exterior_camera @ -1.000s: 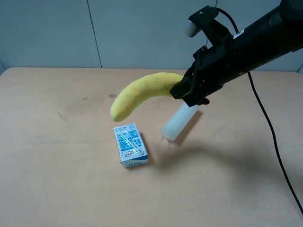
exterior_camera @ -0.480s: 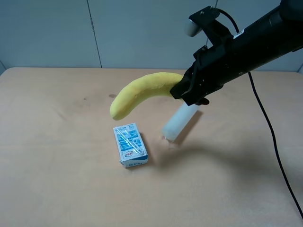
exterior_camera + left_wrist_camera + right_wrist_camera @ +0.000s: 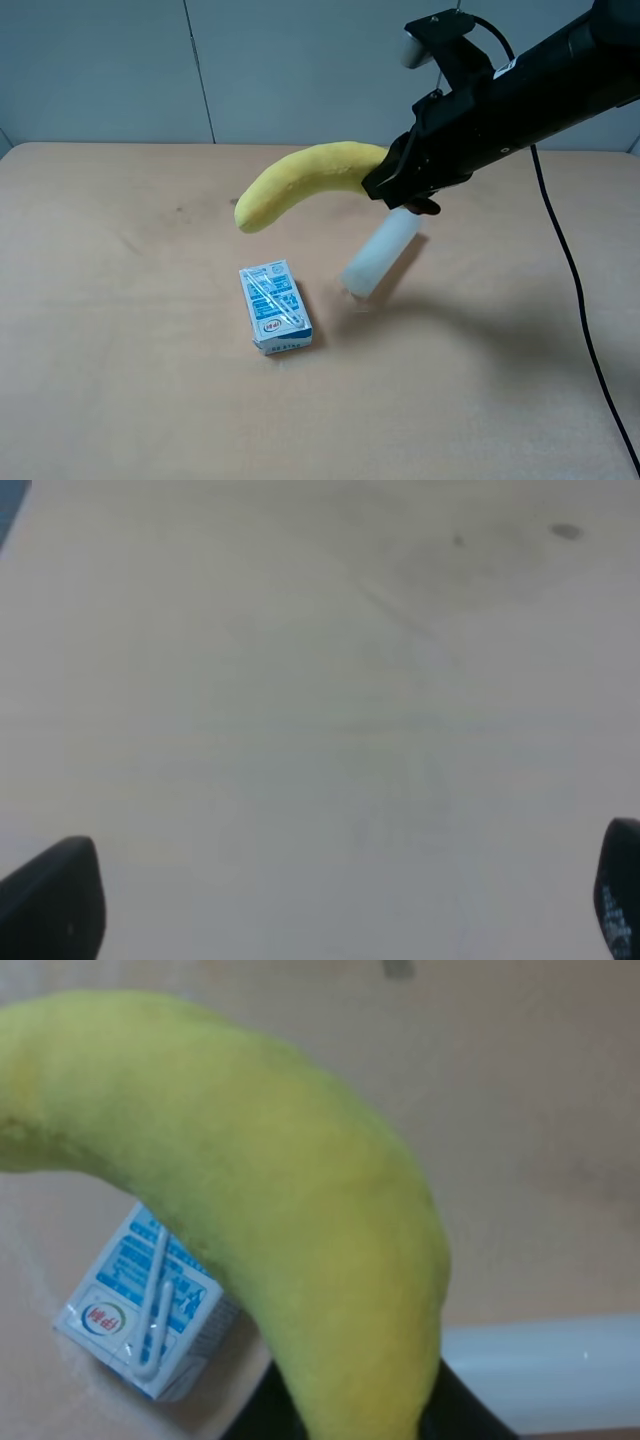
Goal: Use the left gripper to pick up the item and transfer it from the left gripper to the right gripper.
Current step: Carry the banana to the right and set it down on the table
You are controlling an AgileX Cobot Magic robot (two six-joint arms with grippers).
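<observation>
Right gripper (image 3: 393, 186): jaws clamped on one end of the banana (image 3: 300, 180). That end is buried between the fingers, so its tip isn't visible. The banana is airborne and sticks out from the gripper toward the left of the high view, arching up and then dropping to its free end. The free end hangs above the table (image 3: 120, 340), up and left of the carton (image 3: 276, 308) in that view, clear of it.

Right wrist view: the banana fills most of the frame, with dark finger parts either side of it at the gripped end. The carton lies flat on the table below it, straw on its top face. A pale module sits on top of the right arm. A thin black cable (image 3: 560, 250) trails from it down toward the table's right edge.

Cylinder (image 3: 380, 255): translucent and pale, on the table just under the right gripper in the high view, set at an angle. Its lower end is near the carton but apart from it. Its upper end overlaps the gripper in the view, so I can't tell if they touch.

Left gripper (image 3: 330, 905): out of the high view. Its wrist view shows only two black fingertips (image 3: 50, 905) at opposite edges, spread wide with nothing between them. Bare table below, with a couple of faint dark marks.
</observation>
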